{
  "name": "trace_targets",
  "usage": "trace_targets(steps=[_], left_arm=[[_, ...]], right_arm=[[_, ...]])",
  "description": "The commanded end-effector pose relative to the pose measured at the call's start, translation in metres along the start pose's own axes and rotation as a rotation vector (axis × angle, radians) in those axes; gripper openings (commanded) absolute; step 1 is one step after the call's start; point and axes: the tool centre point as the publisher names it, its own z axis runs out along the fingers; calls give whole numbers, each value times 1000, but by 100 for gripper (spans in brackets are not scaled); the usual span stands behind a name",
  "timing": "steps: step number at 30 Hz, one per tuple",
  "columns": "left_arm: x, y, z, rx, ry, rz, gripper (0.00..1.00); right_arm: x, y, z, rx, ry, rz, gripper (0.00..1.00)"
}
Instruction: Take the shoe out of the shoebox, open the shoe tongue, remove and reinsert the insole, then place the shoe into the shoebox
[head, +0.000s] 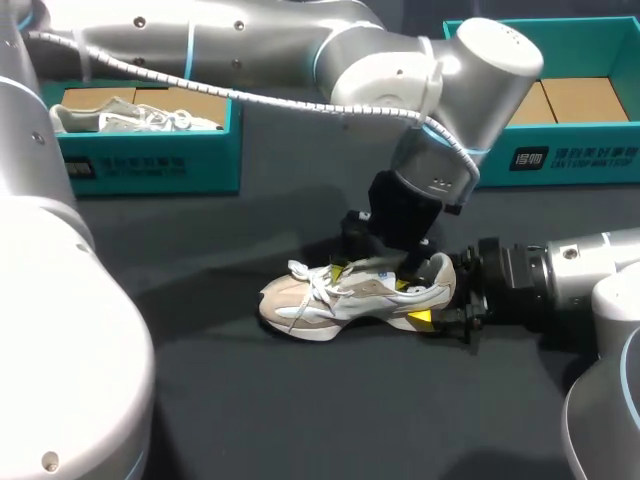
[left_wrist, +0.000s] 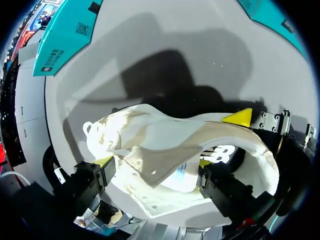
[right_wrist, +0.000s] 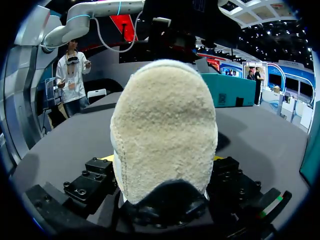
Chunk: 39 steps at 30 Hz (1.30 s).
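A beige and white sneaker (head: 320, 300) lies on the dark table, toe to the left. My right gripper (head: 435, 292) comes in from the right and is shut on the sneaker's heel; in the right wrist view the fuzzy heel (right_wrist: 165, 130) fills the space between its fingers. My left gripper (head: 370, 277) hangs over the shoe's opening, open. In the left wrist view its yellow tips stand on either side of the raised tongue (left_wrist: 160, 167). The insole's heel part is visible.
A teal shoebox (head: 150, 160) at the back left holds a second pale shoe (head: 130, 118). Another teal shoebox (head: 560, 160) stands at the back right with only cardboard showing inside. Bare dark tabletop (head: 330, 420) lies in front of the sneaker.
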Motion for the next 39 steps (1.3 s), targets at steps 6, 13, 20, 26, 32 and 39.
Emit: trace_targets(steps=[6,13,20,26,32,39], left_arm=[[-12,5,-12,11,30,10,85],[-14,6,-16,15,31,21,65],[-15,5,-21,16,35,29,45],[-17,7,-24,26,45,41,23],[-30,14,-26,46,89,27,0],[-59,18,-26,66,185,-51,0]], right_arm=[[1,0,0,3,0,0,0],[1,0,0,3,0,0,0],[1,0,0,3,0,0,0],[1,0,0,3,0,0,0],[1,0,0,3,0,0,0],[1,0,0,3,0,0,0]])
